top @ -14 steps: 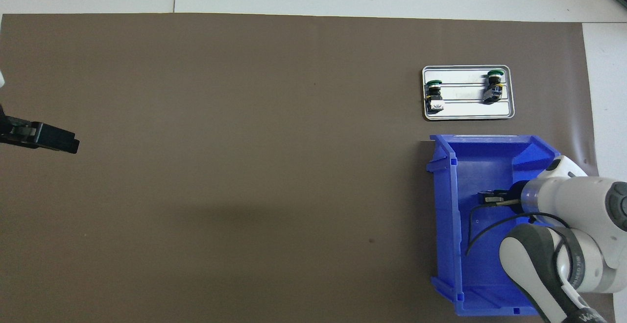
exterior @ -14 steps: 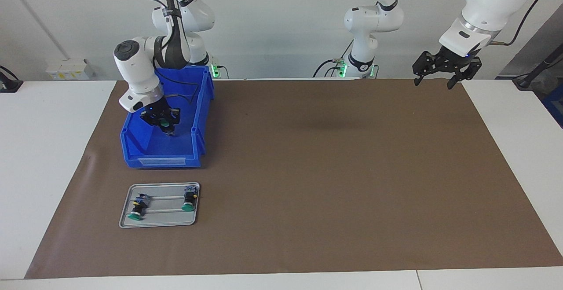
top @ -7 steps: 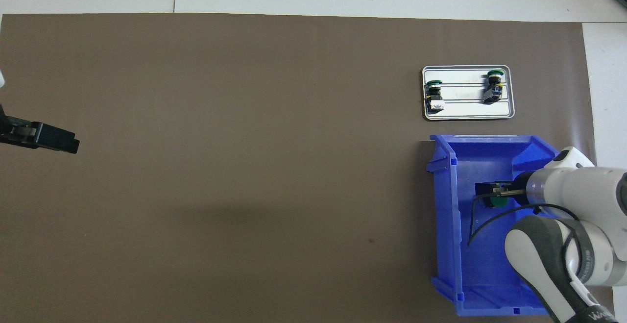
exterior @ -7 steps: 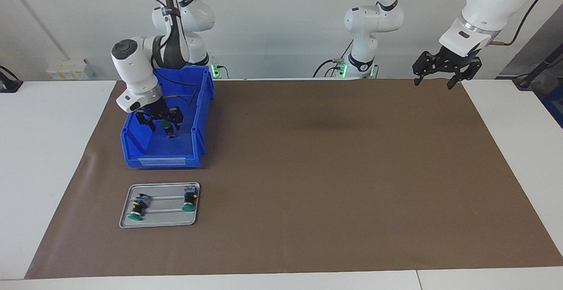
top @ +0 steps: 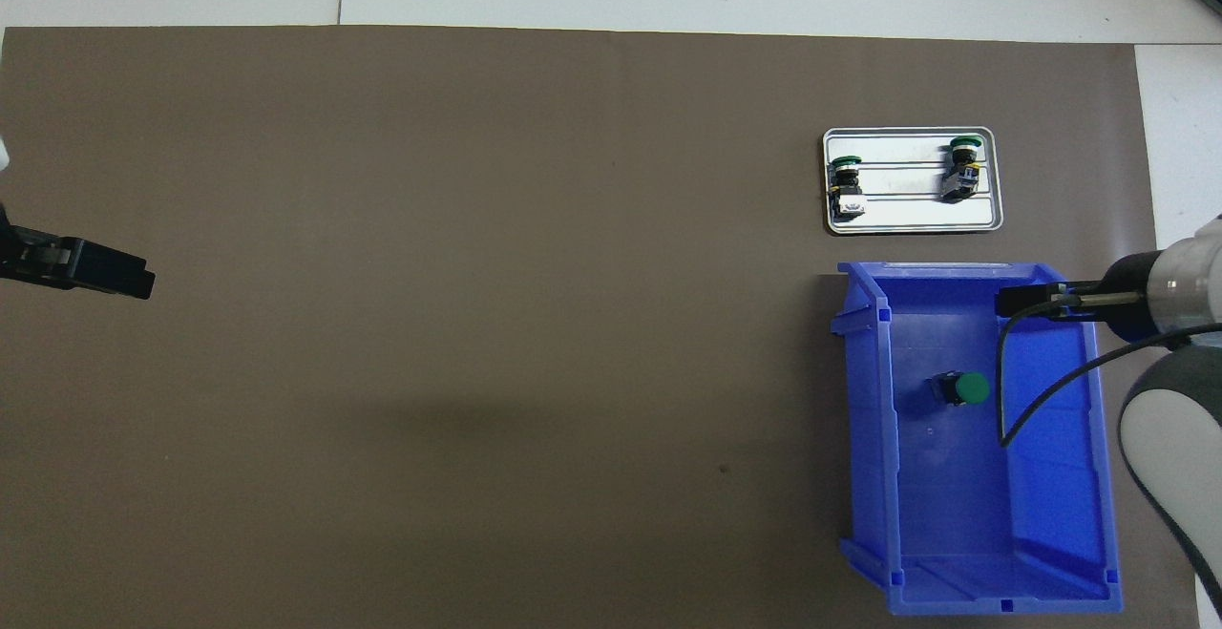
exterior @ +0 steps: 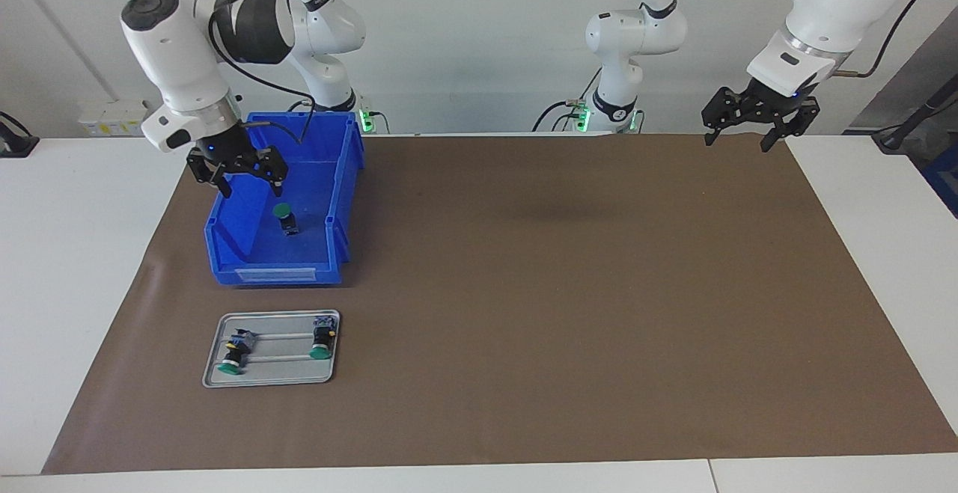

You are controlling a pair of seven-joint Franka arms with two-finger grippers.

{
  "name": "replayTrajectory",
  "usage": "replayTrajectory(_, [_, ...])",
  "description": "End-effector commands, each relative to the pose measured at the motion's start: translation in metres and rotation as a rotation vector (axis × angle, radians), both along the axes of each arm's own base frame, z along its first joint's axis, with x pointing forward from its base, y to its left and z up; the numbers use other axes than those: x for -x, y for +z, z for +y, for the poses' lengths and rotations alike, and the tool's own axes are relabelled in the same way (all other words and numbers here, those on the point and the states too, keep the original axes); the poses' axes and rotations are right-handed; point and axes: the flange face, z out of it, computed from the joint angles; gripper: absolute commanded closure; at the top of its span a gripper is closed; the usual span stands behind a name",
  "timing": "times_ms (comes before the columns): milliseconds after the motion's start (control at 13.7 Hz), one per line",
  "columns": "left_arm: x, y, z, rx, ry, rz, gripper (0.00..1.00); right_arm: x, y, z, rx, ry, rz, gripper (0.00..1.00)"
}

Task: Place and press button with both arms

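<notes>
A green-capped button (exterior: pixel 284 218) lies on the floor of the blue bin (exterior: pixel 277 274); it also shows in the overhead view (top: pixel 962 388). My right gripper (exterior: pixel 251 188) is open and empty, raised above the bin and clear of the button. In the overhead view this gripper (top: pixel 1026 302) is over the bin (top: pixel 864 390). My left gripper (exterior: pixel 736 143) is open and empty. It waits in the air over the mat at the left arm's end, and shows in the overhead view (top: pixel 115 276) too.
A silver tray (exterior: pixel 269 378) lies on the brown mat, farther from the robots than the bin. It holds two more green-capped buttons (exterior: pixel 232 355) (exterior: pixel 322 343). The overhead view shows the tray (top: pixel 912 224) as well.
My right gripper opened, left the button in the bin and rose up out of the bin toward the right arm's end. The left arm has not moved.
</notes>
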Motion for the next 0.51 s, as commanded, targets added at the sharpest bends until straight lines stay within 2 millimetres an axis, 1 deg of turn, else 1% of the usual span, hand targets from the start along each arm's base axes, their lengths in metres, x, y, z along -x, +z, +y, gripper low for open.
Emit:
replayTrajectory(0, [0.007,0.001,0.003,-0.007,-0.004,-0.012,0.0,-0.02,0.045,-0.005,0.041,-0.012,0.027,0.0])
replayTrajectory(146, [0.007,0.001,0.002,-0.007,-0.005,-0.012,0.0,-0.03,0.082,-0.013,0.061,-0.027,0.053,0.0])
replayTrajectory(219, [0.007,0.001,0.003,-0.007,-0.004,-0.011,0.0,-0.031,0.103,-0.015,0.059,-0.036,0.062,0.0])
replayTrajectory(365, [0.007,0.001,0.003,-0.007,-0.005,-0.012,0.0,-0.036,0.128,-0.018,0.062,-0.057,0.091,0.0])
replayTrajectory(438, [0.007,0.001,0.003,-0.007,-0.004,-0.012,0.0,-0.04,0.136,-0.023,0.073,-0.069,0.086,0.0])
